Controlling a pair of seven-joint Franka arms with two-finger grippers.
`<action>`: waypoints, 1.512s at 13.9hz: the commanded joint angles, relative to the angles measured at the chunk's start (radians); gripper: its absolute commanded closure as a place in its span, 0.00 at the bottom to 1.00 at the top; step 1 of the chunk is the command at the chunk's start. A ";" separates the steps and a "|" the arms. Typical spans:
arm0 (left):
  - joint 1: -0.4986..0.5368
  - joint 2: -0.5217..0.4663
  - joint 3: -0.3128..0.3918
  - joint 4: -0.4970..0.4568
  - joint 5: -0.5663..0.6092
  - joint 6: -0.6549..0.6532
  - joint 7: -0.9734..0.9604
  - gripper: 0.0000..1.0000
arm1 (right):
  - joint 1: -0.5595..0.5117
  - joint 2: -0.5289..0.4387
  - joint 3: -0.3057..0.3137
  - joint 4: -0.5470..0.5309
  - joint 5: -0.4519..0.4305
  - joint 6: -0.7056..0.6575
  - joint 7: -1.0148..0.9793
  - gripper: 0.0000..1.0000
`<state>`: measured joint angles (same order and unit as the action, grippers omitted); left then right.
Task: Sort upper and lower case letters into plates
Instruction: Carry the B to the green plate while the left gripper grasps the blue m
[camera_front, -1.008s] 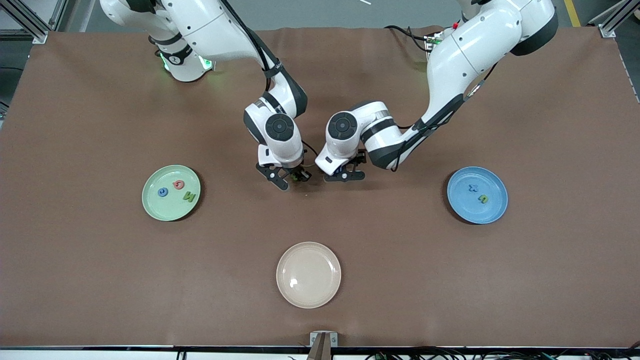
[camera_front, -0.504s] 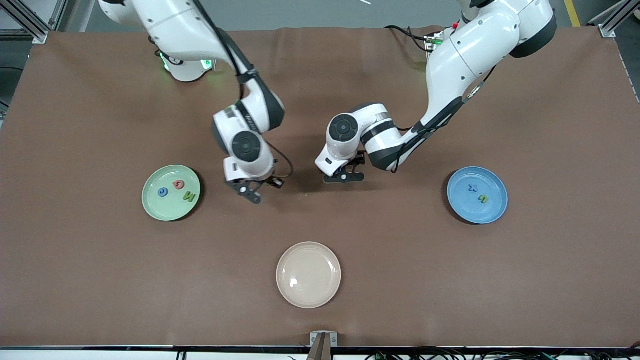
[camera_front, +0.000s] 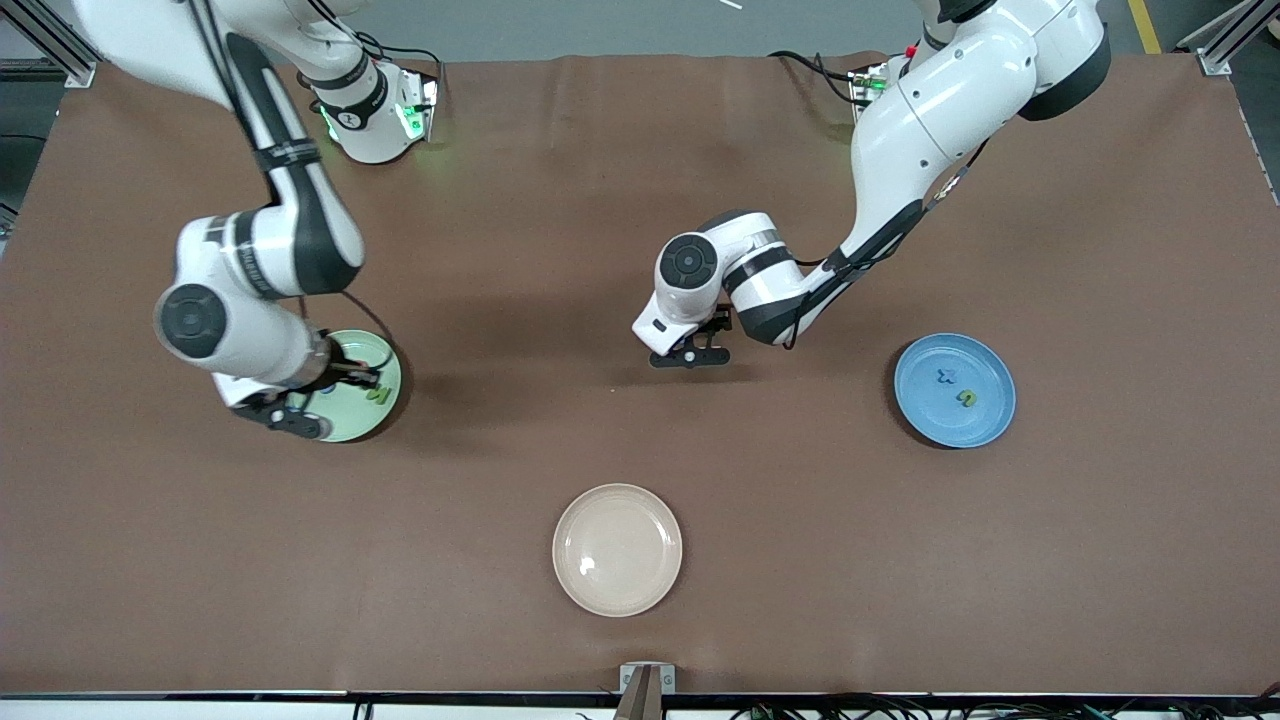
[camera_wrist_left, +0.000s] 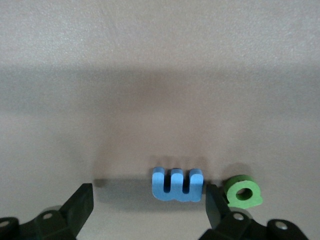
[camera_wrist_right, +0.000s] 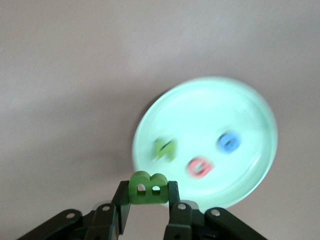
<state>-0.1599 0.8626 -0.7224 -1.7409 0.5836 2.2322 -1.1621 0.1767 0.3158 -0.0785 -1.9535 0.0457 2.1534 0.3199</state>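
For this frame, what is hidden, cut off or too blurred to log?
- Front view: the right arm covers part of the pale green plate and hides the green B held by the right gripper.
- Right wrist view: motion blur smears the plate's letters.
- Front view: the left gripper hides the blue letter and green ring-shaped letter.
- Blue plate: letters too small to read.

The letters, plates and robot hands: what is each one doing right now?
Right gripper: fingers shut on the green B, over the pale green plate.
Pale green plate: holds a green N, a red letter and a blue letter.
Left gripper: fingers open around the blue letter on the table.
Green round letter: on the table, just outside the left gripper.
Blue plate: holds two letters.
Cream-beige plate: empty.
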 joint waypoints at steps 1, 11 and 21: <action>-0.007 0.007 0.012 0.011 0.015 0.009 0.013 0.12 | -0.126 0.061 0.026 -0.031 -0.023 0.141 -0.186 0.99; -0.013 0.007 0.018 0.015 0.015 0.011 0.013 0.60 | -0.175 0.104 0.063 -0.159 0.031 0.312 -0.294 0.99; 0.013 -0.049 0.008 0.009 0.013 -0.049 0.013 0.92 | -0.145 0.132 0.065 -0.125 0.056 0.293 -0.295 0.00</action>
<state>-0.1543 0.8538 -0.7225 -1.7268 0.5840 2.2291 -1.1598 0.0229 0.4577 -0.0131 -2.0905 0.0788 2.4647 0.0278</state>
